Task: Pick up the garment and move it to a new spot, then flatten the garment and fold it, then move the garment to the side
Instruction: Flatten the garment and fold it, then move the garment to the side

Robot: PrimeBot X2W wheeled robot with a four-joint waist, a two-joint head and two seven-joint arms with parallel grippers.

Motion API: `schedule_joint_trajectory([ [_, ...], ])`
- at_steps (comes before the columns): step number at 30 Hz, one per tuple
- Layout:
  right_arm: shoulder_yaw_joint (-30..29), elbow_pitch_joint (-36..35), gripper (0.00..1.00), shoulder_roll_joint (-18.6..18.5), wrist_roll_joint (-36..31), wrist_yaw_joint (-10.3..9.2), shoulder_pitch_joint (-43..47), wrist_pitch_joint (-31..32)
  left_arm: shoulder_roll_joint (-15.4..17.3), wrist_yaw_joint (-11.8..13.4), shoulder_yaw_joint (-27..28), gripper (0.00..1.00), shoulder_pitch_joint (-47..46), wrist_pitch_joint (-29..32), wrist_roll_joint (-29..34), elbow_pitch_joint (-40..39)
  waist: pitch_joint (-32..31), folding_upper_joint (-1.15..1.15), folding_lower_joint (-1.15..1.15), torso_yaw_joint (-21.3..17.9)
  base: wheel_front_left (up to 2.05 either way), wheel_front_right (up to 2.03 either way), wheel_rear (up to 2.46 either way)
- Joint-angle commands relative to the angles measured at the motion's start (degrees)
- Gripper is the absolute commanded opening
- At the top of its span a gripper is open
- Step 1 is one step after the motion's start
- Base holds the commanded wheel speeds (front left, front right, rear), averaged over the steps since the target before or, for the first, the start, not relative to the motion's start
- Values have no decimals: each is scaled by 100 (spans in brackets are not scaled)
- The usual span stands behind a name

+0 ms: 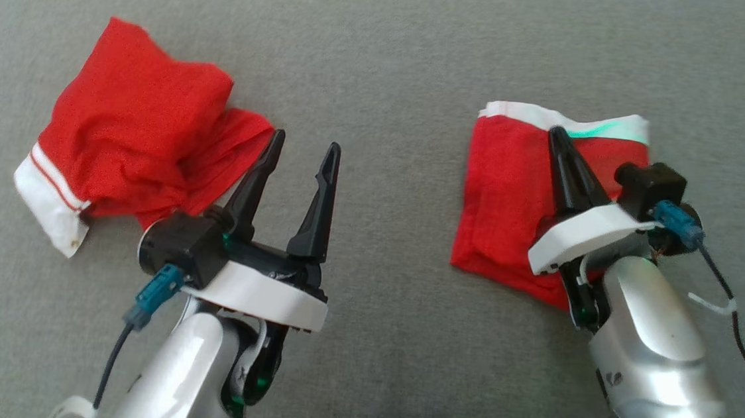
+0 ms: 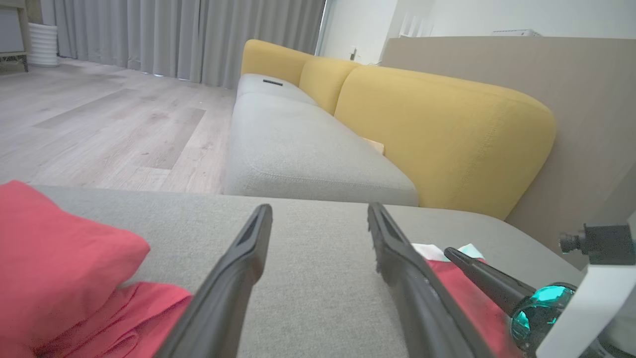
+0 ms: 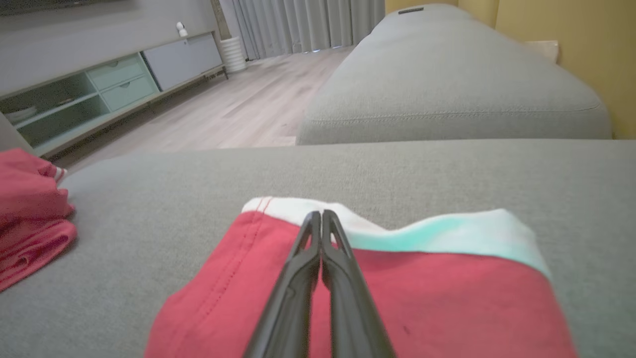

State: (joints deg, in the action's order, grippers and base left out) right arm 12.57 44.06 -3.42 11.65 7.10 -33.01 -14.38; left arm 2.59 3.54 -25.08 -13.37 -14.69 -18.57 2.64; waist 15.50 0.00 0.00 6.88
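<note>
The folded red garment (image 1: 507, 193) lies flat on the grey sofa seat (image 1: 391, 51), at about 3 o'clock in the head view. It has a roughly square shape. Its white waistband (image 1: 519, 113) runs along the 12 o'clock edge, and a green tint shows on part of this band.

The right gripper (image 1: 556, 136) comes in from 5 o'clock and points to about 11 o'clock, low over this garment. Its two dark fingers are pressed together with no gap. In the right wrist view the joined tips (image 3: 322, 215) are at the border between the red cloth (image 3: 447, 298) and the white band. No cloth is caught between them.

A second red garment (image 1: 133, 130), crumpled, with a white hem at its 7 o'clock corner, lies at about 9 o'clock in the head view, well apart from the folded one. The left gripper (image 1: 306, 142) is just beside it, at its 4 o'clock side, and points to about 12 o'clock. Its fingers are spread wide with nothing between them, only grey fabric below.

In the left wrist view the crumpled garment (image 2: 59, 268) is at 8 o'clock and the folded one (image 2: 469, 311) at 4 o'clock. Behind them are the yellow back cushions (image 2: 437, 129), a wooden floor (image 2: 99, 124) and grey curtains (image 2: 174, 35).
</note>
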Motion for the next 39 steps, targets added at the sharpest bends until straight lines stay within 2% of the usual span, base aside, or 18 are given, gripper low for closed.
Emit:
schedule_joint_trajectory([
  [1,103,-292,0,54,44,39,91,-61,29,3,212,100,-167,-30,11,-177,-116,0,0,-124,0,0,0],
  [3,66,-530,0,54,63,39,199,-61,29,0,255,100,-145,-30,13,-185,-224,0,0,-232,0,0,0],
  [4,23,-643,15,54,54,39,260,-61,29,-1,272,100,-127,-31,12,-188,-272,0,0,-275,0,0,0],
  [5,-29,-767,71,54,38,39,329,-61,29,-3,288,100,-107,-31,12,-186,-328,0,0,-317,0,0,0],
  [6,-70,-869,100,54,59,39,414,-61,29,-5,301,100,-87,-31,10,-181,-384,0,0,-350,0,0,0],
  [16,-765,-1872,100,54,-405,39,1428,-58,29,-14,422,100,183,-31,8,-93,-848,0,0,-625,0,0,0],
  [22,-1177,-2445,100,54,-369,39,2056,17,29,-53,442,100,351,-31,47,-35,-973,0,0,-702,0,0,0],
  [28,-1252,-2804,100,54,-192,39,2425,11,29,-68,431,100,500,-31,90,40,-1051,0,0,-745,0,0,0],
  [39,-1293,-2946,100,54,-168,39,2529,131,29,-86,439,100,510,-31,98,49,-1002,0,0,-700,0,0,0],
])
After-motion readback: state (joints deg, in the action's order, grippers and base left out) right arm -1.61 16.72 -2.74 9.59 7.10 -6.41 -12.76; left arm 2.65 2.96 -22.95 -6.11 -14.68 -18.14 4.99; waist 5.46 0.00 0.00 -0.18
